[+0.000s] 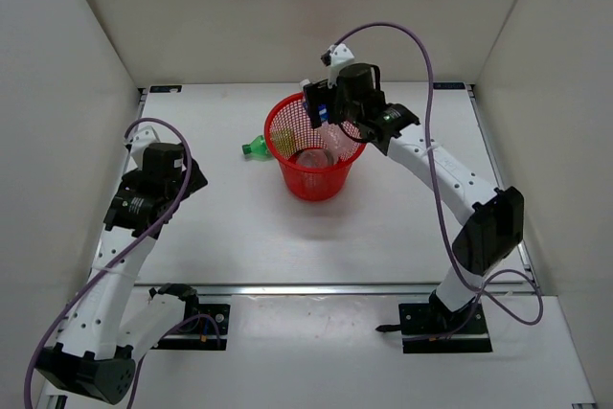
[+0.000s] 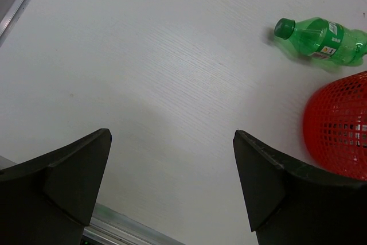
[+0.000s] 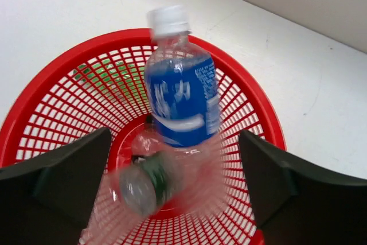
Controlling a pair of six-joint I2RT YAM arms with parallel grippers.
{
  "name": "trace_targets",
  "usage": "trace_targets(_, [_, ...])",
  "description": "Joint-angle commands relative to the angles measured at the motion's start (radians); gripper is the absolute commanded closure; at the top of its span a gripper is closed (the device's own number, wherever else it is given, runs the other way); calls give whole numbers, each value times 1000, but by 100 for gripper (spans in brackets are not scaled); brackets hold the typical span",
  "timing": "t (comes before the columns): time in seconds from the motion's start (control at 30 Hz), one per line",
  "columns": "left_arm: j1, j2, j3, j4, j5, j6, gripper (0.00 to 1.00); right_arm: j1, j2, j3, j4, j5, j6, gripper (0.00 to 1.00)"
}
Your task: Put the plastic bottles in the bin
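Right gripper (image 1: 324,110) hangs over the round red mesh bin (image 1: 311,184) near the far edge of the table (image 1: 383,227), green plastic bottle (image 1: 254,147) lying beside it. Left wrist: left gripper (image 2: 172,133) gapes empty. Right wrist: fingers (image 3: 57,182) spread, blue-labelled clear bottle (image 3: 183,101) loose between them, above the bin.

Bright, even light falls from overhead, and the white table (image 1: 383,227) shows hardly any shadow; only a faint soft one lies beside the green bottle (image 2: 321,39). The blue-labelled bottle (image 3: 182,104) is smeared with motion blur towards its lower end.
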Motion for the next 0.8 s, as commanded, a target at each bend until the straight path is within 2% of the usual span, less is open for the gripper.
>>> trace_targets(0.0, [3,-11,4,21,4,11,2,9,-99,11,71,30,-45,4])
trace_targets(0.03, [3,-8,1,38,5,16,1,17,-142,-35,87,58,-44,1])
trace_targets(0.1, [9,14,4,67,12,36,1,2,-214,-103,124,78,-39,1])
trace_targets(0.2, [-2,83,35,112,13,71,2,-78,-327,-193,92,76,34,0])
trace_targets(0.37, [-14,231,104,212,56,140,1,-314,-542,-400,6,15,116,1])
trace_targets(0.53, [-39,389,179,330,97,287,2,-592,-659,-562,-111,-115,131,1])
trace_targets(0.6, [-1,438,188,421,212,356,1,-667,-682,-603,-141,-169,124,1])
trace_targets(0.7, [52,520,185,538,459,483,1,-684,-697,-631,-168,-163,125,1])
trace_targets(0.73, [53,555,187,555,503,560,1,-680,-693,-637,-171,-164,119,1])
trace_targets(0.77, [52,599,201,575,612,639,1,-674,-694,-646,-169,-155,128,1])
